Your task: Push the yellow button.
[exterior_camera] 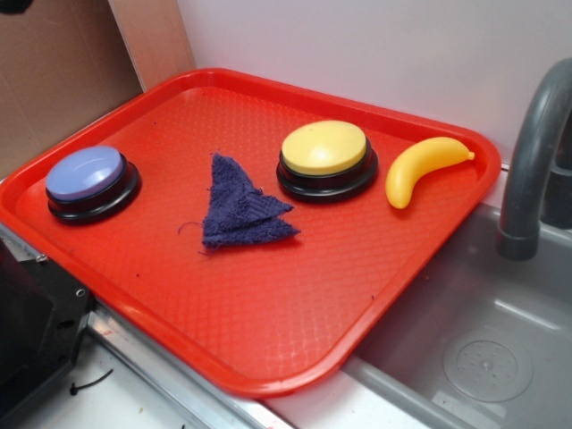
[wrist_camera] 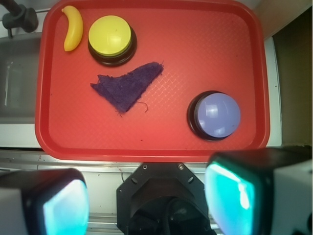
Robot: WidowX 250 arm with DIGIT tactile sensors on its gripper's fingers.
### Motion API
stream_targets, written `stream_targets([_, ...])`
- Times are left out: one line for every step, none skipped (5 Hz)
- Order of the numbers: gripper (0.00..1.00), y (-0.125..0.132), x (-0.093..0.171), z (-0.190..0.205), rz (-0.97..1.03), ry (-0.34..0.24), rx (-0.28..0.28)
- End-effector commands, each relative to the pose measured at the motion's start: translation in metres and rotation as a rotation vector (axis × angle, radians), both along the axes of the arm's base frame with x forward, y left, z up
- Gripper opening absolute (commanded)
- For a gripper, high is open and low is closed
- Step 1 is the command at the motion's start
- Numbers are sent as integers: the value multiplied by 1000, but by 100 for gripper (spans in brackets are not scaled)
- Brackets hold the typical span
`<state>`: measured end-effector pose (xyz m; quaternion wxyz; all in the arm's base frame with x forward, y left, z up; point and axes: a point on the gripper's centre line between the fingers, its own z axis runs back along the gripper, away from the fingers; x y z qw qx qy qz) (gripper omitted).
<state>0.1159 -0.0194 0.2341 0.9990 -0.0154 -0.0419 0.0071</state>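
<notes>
Two domed buttons share my red tray [wrist_camera: 254,73]: yellow button [wrist_camera: 110,35] near its far corner beside a toy banana [wrist_camera: 72,28], so my spread gripper [wrist_camera: 146,196], hovering off-tray, risks nudging that banana.

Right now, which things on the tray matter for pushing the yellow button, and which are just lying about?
For the job:
yellow button
gripper, open, off the tray

Lying about:
blue-purple button
dark blue cloth
toy banana
red tray

Yellow button [wrist_camera: 109,35] top unobstructed; banana [wrist_camera: 73,28] just beside, cloth [wrist_camera: 128,86] near, purple button [wrist_camera: 216,115] well apart.
</notes>
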Motion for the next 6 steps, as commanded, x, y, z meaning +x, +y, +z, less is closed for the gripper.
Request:
stream_targets([100,0,0,0,0,0,0])
stream_targets([100,-33,50,-36,-95,-52,-11])
stream_targets([100,-51,96,-73,-177,-9,27])
stream_targets([100,-51,96,-73,-177,-9,27])
stream_targets([100,-51,96,-73,-177,-9,27])
stream_targets([100,-59,136,-98,-258,-34,85])
